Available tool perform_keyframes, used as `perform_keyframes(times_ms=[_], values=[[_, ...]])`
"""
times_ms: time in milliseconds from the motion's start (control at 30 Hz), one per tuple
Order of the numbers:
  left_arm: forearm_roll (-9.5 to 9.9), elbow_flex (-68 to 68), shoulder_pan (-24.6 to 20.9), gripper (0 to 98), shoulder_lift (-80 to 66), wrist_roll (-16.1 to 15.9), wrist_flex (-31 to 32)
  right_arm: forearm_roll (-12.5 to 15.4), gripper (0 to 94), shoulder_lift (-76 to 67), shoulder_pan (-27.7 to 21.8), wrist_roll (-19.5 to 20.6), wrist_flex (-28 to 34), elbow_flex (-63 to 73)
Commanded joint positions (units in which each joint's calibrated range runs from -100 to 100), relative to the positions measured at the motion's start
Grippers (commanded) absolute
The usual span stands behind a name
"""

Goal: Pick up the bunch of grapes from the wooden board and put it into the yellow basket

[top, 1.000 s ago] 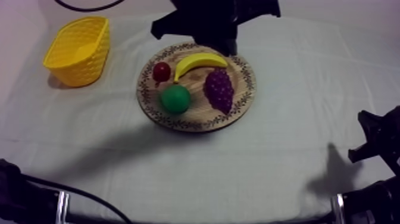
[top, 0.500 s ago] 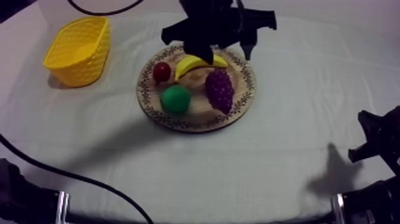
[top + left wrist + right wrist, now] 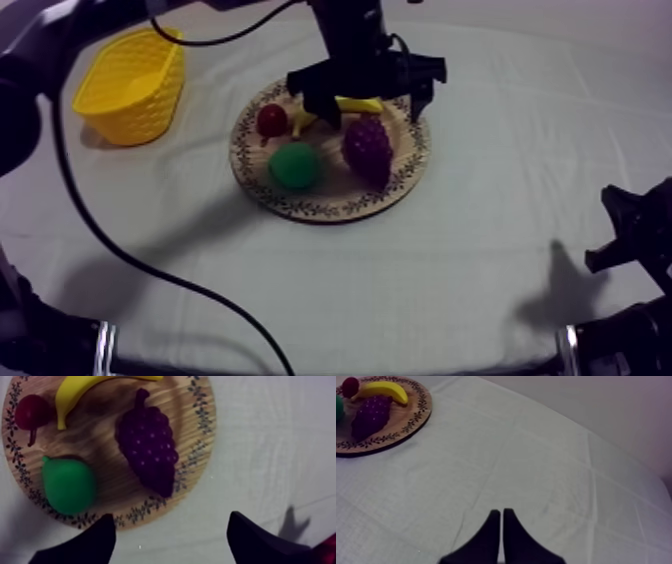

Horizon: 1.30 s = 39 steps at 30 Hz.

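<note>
Since half a second ago the left gripper [image 3: 362,98] has come lower in the top view and now hangs over the far side of the wooden board [image 3: 330,208], above the banana [image 3: 356,103]. Its fingers [image 3: 102,538] are spread wide with nothing between them. The bunch of grapes [image 3: 368,150] lies on the board's right half, stem toward the banana and tip close to the patterned rim. Bare wood separates it from the pear [image 3: 294,165] and from the small red fruit [image 3: 271,119]. Open cloth [image 3: 480,250] runs right of the board. The yellow basket [image 3: 130,85] sits at the upper left, well apart from the board. The right gripper [image 3: 501,523] rests at the lower right, fingers pressed together on nothing.
</note>
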<state>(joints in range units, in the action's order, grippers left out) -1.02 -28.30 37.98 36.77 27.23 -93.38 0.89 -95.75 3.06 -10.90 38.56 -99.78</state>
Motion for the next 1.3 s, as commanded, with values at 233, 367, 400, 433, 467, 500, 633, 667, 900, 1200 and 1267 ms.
perform_keyframes(times_ms=[233, 367, 400, 433, 467, 500, 633, 667, 900, 1200, 1267], values=[[-0.69, -6.0, -1.4, 84.9, 11.0, -1.1, -0.4, 0.0, 0.3, 0.0, 0.0, 0.0, 0.0, 0.0], [-1.16, -8.7, -1.7, 85.0, 14.1, -1.4, -0.9, 0.0, 0.3, 0.0, 0.0, 0.0, 0.0, 0.0], [-1.26, -9.4, -1.8, 85.0, 14.8, -1.5, -1.1, 0.0, 0.3, 0.0, 0.0, 0.0, 0.0, 0.0], [-1.33, -10.1, -1.9, 85.0, 15.5, -1.5, -1.4, 0.0, 0.3, 0.0, 0.0, 0.0, 0.0, 0.0], [-1.40, -10.9, -1.9, 85.0, 16.1, -1.6, -1.7, 0.0, 0.3, 0.0, 0.0, 0.0, 0.0, 0.0], [-1.44, -11.7, -2.0, 85.0, 16.8, -1.6, -2.0, 0.0, 0.3, 0.0, 0.0, 0.0, 0.0, 0.0], [-1.63, -15.3, -2.3, 84.7, 19.2, -1.8, -3.2, 0.0, 0.3, 0.0, 0.0, 0.0, 0.0, 0.0], [-1.69, -16.3, -2.4, 84.6, 19.8, -1.9, -3.5, 0.0, 0.3, 0.0, 0.0, 0.0, 0.0, 0.0], [-2.37, -21.2, -3.2, 83.5, 23.6, -2.1, -4.6, 0.0, 0.3, 0.0, 0.0, 0.0, 0.0, 0.0], [-2.73, -21.9, -3.1, 74.3, 26.1, -2.2, -5.2, 0.0, 0.3, 0.0, 0.0, 0.0, 0.0, 0.0], [-2.75, -21.7, -3.1, 72.4, 26.2, -2.1, -5.4, 0.0, 0.3, 0.0, 0.0, 0.0, 0.0, 0.0]])
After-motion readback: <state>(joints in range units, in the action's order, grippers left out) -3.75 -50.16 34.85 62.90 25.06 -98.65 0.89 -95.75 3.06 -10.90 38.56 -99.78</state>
